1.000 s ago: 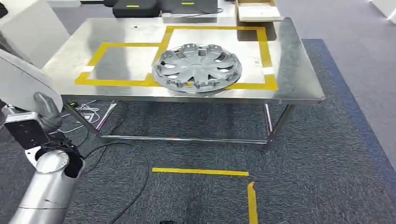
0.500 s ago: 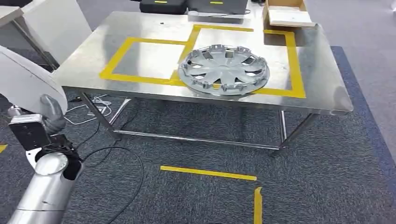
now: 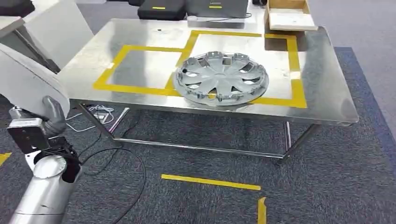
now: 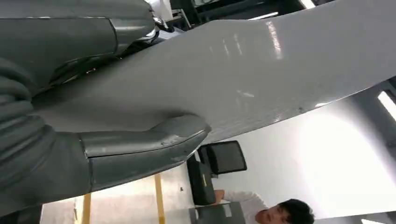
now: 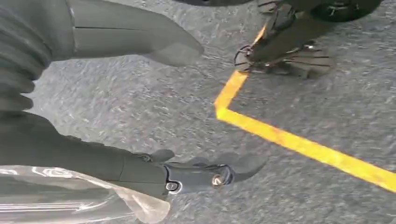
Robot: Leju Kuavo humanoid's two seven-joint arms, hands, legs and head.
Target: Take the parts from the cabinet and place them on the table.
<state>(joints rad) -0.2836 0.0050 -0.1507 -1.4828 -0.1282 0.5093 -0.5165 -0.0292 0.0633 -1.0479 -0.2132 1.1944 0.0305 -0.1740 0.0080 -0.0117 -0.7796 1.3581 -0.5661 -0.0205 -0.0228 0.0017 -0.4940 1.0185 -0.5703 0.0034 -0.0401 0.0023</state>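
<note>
A large flat grey panel [image 3: 21,79] hangs at the picture's left edge in the head view, beside the table's left end. My left hand [image 3: 50,116] grips its lower edge. In the left wrist view the thumb [image 4: 140,149] lies under the panel [image 4: 261,65] and the fingers press on its other side. A silver hubcap [image 3: 220,78] lies on the steel table [image 3: 322,93], across the yellow tape rectangles. My right hand [image 5: 70,149] hangs over the carpet, its fingers [image 5: 201,173] spread and holding nothing.
Black cases [image 3: 161,8] and an open cardboard box [image 3: 287,15] stand at the table's far edge. Cables [image 3: 100,114] lie on the carpet under its left end. Yellow tape lines [image 3: 210,182] mark the floor. A person [image 4: 285,214] is seen past the panel.
The whole picture has shifted, so the camera moved; the table now sits slightly lower and more to the right. My left hand still holds the panel.
</note>
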